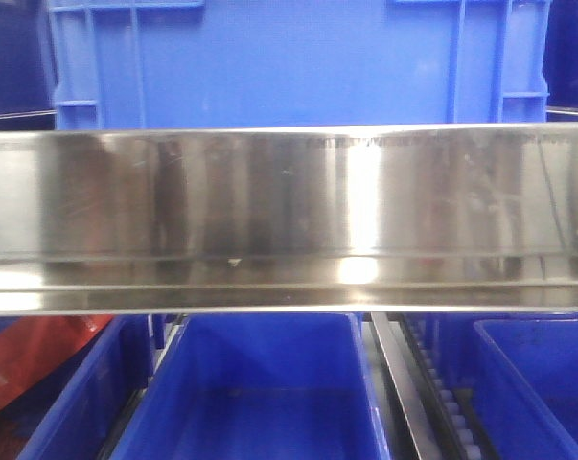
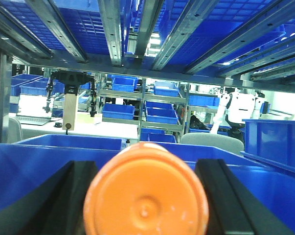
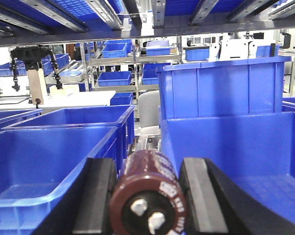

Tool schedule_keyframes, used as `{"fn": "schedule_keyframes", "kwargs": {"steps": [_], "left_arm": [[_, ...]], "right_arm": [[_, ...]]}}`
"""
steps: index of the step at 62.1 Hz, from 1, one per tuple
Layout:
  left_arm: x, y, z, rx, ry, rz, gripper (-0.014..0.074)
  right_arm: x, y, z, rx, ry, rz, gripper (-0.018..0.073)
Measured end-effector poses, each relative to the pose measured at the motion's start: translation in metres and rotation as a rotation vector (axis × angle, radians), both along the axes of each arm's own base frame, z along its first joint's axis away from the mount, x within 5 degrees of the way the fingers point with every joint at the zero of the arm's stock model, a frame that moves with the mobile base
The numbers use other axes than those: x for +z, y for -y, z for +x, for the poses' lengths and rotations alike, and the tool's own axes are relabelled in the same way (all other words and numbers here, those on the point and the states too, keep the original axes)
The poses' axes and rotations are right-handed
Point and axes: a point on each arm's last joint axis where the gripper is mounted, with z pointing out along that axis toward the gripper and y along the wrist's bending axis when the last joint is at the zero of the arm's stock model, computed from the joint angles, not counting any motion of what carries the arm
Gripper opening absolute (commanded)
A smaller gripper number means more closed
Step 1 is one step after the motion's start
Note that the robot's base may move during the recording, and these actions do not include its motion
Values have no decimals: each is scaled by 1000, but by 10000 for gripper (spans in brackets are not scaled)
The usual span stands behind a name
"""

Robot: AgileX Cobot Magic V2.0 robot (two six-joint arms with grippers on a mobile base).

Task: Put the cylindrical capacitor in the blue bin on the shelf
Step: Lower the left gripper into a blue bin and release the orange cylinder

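In the right wrist view, a dark brown cylindrical capacitor [image 3: 149,196] with two pale terminals on its near end lies lengthwise in my right gripper [image 3: 147,169], which is shut on it. It hangs over the gap between two blue bins [image 3: 44,166] [image 3: 245,161]. My left gripper [image 2: 146,169] is shut on an orange cylinder [image 2: 146,200], whose round end faces the camera, above a blue bin [image 2: 49,161]. The front view shows the shelf's shiny steel rail [image 1: 289,216] with a blue bin [image 1: 260,383] below it. Neither gripper shows there.
In the right wrist view, a tall blue bin [image 3: 220,88] stands behind the right-hand one. Shelf rails [image 2: 113,29] run close overhead. In the front view, a roller track [image 1: 442,393] lies between the lower bins, and something red [image 1: 30,359] shows at the lower left. Another large bin [image 1: 298,57] sits above the rail.
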Motion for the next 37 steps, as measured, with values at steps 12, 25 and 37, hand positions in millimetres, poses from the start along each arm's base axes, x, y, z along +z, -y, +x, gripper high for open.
{"fn": "schedule_keyframes", "kwargs": {"steps": [12, 25, 37], "left_arm": [[0, 0, 0, 0, 0, 0, -111], [0, 0, 0, 0, 0, 0, -111], [0, 0, 0, 0, 0, 0, -111]], "right_arm": [[0, 0, 0, 0, 0, 0, -168], [0, 0, 0, 0, 0, 0, -168], [1, 0, 0, 4, 9, 14, -168]]}}
